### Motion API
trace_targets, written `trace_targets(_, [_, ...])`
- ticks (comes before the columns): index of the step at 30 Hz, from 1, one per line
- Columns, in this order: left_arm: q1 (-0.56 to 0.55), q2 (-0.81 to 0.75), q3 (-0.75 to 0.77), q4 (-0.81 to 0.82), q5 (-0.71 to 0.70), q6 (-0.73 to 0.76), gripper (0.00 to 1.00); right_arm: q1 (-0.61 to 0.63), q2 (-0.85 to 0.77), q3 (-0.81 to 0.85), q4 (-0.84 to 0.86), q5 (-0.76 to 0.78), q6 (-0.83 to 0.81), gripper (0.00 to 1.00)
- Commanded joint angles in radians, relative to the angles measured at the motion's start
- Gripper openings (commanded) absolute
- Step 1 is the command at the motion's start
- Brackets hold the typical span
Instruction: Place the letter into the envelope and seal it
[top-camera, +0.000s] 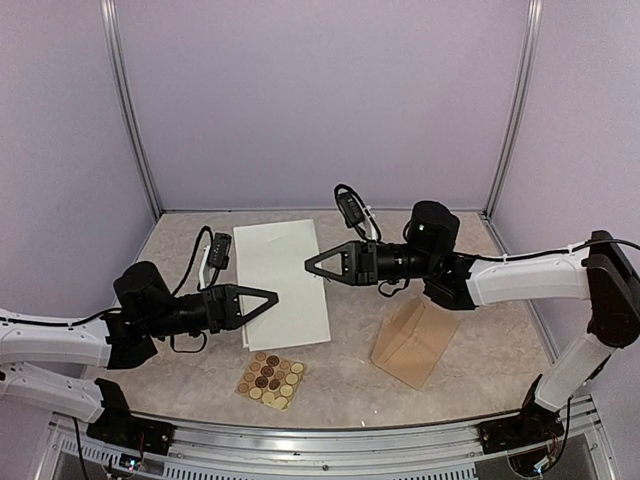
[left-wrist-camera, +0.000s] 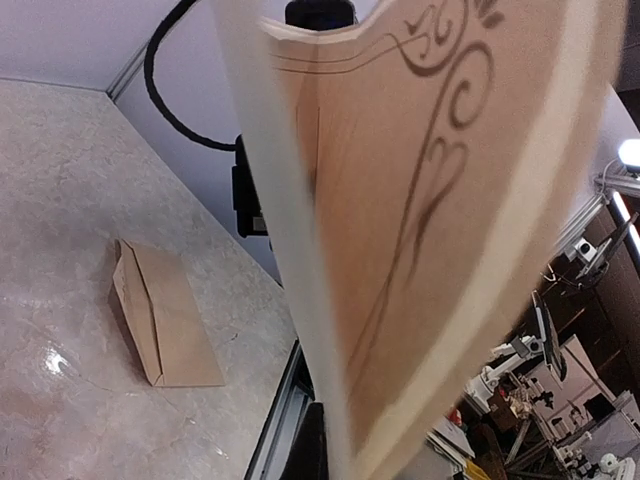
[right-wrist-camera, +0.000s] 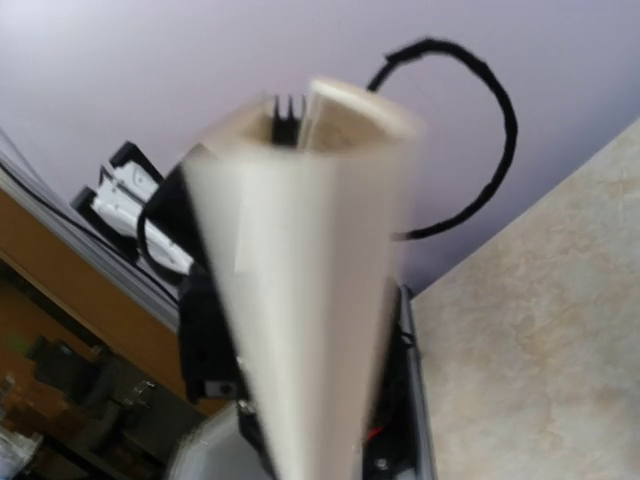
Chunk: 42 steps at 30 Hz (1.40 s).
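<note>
Cream letter (left-wrist-camera: 430, 220) fills the L wrist view at close range: curved sheet, dark scrollwork border and thin ruled lines showing. Top view shows only its plain white back, a smooth rectangle over the marbled table (top-camera: 350, 400) at centre. L gripper (top-camera: 268, 297) is fully closed, pinching the sheet's 8 o'clock edge. R gripper (top-camera: 312, 266) is nearly closed on its 2 o'clock edge. R wrist view gives just blurred paper edge-on, fingers hidden. Tan kraft envelope (top-camera: 412, 345), flat w/ diagonal flap crease, lies at 4 o'clock of the letter, apart from it. Tan sticker sheet (top-camera: 272, 378) w/ round dots sits near, at 6 o'clock.
</note>
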Motion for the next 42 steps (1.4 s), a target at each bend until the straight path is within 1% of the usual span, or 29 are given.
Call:
trace_targets(1, [-0.014, 0.010, 0.016, -0.007, 0.022, 0.015, 0.00, -0.017, 0.001, 0.008, 0.045, 0.023, 0.005, 0.00])
trace_targets(4, [-0.016, 0.011, 0.018, -0.010, 0.026, 0.015, 0.00, -0.021, -0.004, 0.009, 0.040, 0.032, -0.001, 0.02])
trace_targets(5, [-0.016, 0.012, 0.018, -0.010, 0.027, 0.017, 0.00, -0.023, -0.003, 0.012, 0.036, 0.032, -0.001, 0.13])
trace_targets(6, [-0.017, 0.012, 0.017, -0.011, 0.026, 0.016, 0.00, -0.023, -0.004, 0.014, 0.037, 0.034, 0.000, 0.09])
trace_targets(7, [-0.017, 0.013, 0.018, -0.011, 0.027, 0.017, 0.00, -0.023, -0.005, 0.015, 0.037, 0.038, -0.002, 0.00])
trace_targets(9, [-0.019, 0.013, 0.018, -0.013, 0.030, 0.017, 0.00, -0.025, -0.007, 0.019, 0.031, 0.047, -0.009, 0.00])
trace_targets(10, [-0.019, 0.012, 0.018, -0.014, 0.031, 0.018, 0.00, -0.028, -0.007, 0.021, 0.028, 0.046, -0.010, 0.02])
trace_targets(11, [-0.021, 0.012, 0.018, -0.016, 0.033, 0.019, 0.00, -0.032, -0.006, 0.025, 0.026, 0.044, -0.008, 0.14])
trace_targets(12, [-0.022, 0.010, 0.019, -0.019, 0.034, 0.020, 0.00, -0.035, -0.004, 0.027, 0.029, 0.044, -0.005, 0.12])
trace_targets(13, [-0.023, 0.009, 0.019, -0.021, 0.033, 0.022, 0.00, -0.037, -0.005, 0.026, 0.034, 0.046, -0.004, 0.03])
trace_targets(14, [-0.023, 0.009, 0.018, -0.024, 0.033, 0.021, 0.00, -0.039, -0.005, 0.028, 0.035, 0.052, -0.005, 0.00])
trace_targets(16, [-0.025, 0.006, 0.019, -0.029, 0.033, 0.022, 0.00, -0.042, -0.003, 0.036, 0.035, 0.050, -0.007, 0.03])
trace_targets(17, [-0.026, 0.005, 0.017, -0.030, 0.033, 0.023, 0.00, -0.043, -0.001, 0.042, 0.036, 0.047, -0.003, 0.12])
trace_targets(18, [-0.027, 0.003, 0.018, -0.032, 0.033, 0.023, 0.00, -0.045, 0.002, 0.045, 0.039, 0.045, 0.000, 0.09])
trace_targets(19, [-0.028, 0.002, 0.016, -0.033, 0.032, 0.023, 0.00, -0.045, 0.004, 0.046, 0.045, 0.047, 0.002, 0.02])
trace_targets(20, [-0.028, 0.001, 0.015, -0.033, 0.032, 0.023, 0.00, -0.045, 0.003, 0.047, 0.047, 0.047, 0.000, 0.00])
trace_targets(21, [-0.029, 0.000, 0.015, -0.034, 0.033, 0.023, 0.00, -0.046, 0.004, 0.050, 0.045, 0.047, -0.001, 0.00])
trace_targets(23, [-0.030, -0.001, 0.015, -0.037, 0.033, 0.024, 0.00, -0.048, 0.007, 0.057, 0.044, 0.043, 0.000, 0.11])
trace_targets(25, [-0.032, -0.001, 0.015, -0.037, 0.033, 0.023, 0.00, -0.050, 0.008, 0.060, 0.045, 0.047, 0.001, 0.00])
trace_targets(27, [-0.034, 0.001, 0.014, -0.039, 0.035, 0.024, 0.00, -0.051, 0.009, 0.067, 0.040, 0.047, -0.002, 0.00])
trace_targets(28, [-0.034, 0.001, 0.015, -0.040, 0.035, 0.024, 0.00, -0.052, 0.010, 0.071, 0.035, 0.047, -0.003, 0.07])
trace_targets(29, [-0.034, 0.002, 0.015, -0.040, 0.035, 0.025, 0.00, -0.054, 0.012, 0.075, 0.031, 0.047, -0.002, 0.07])
trace_targets(30, [-0.034, 0.002, 0.016, -0.040, 0.036, 0.025, 0.00, -0.056, 0.014, 0.076, 0.033, 0.047, -0.002, 0.00])
trace_targets(33, [-0.036, 0.004, 0.016, -0.040, 0.038, 0.026, 0.00, -0.058, 0.013, 0.081, 0.034, 0.051, -0.006, 0.00])
trace_targets(35, [-0.037, 0.003, 0.017, -0.042, 0.039, 0.026, 0.00, -0.062, 0.014, 0.087, 0.032, 0.048, -0.003, 0.06])
trace_targets(37, [-0.036, 0.002, 0.017, -0.044, 0.040, 0.025, 0.00, -0.066, 0.010, 0.087, 0.035, 0.052, -0.005, 0.00])
trace_targets(39, [-0.038, 0.000, 0.017, -0.047, 0.040, 0.026, 0.00, -0.070, 0.008, 0.090, 0.034, 0.053, -0.010, 0.00])
trace_targets(40, [-0.039, -0.001, 0.017, -0.049, 0.039, 0.026, 0.00, -0.071, 0.008, 0.093, 0.032, 0.051, -0.011, 0.05])
trace_targets(42, [-0.038, -0.004, 0.015, -0.049, 0.038, 0.026, 0.00, -0.073, 0.008, 0.097, 0.026, 0.051, -0.012, 0.00])
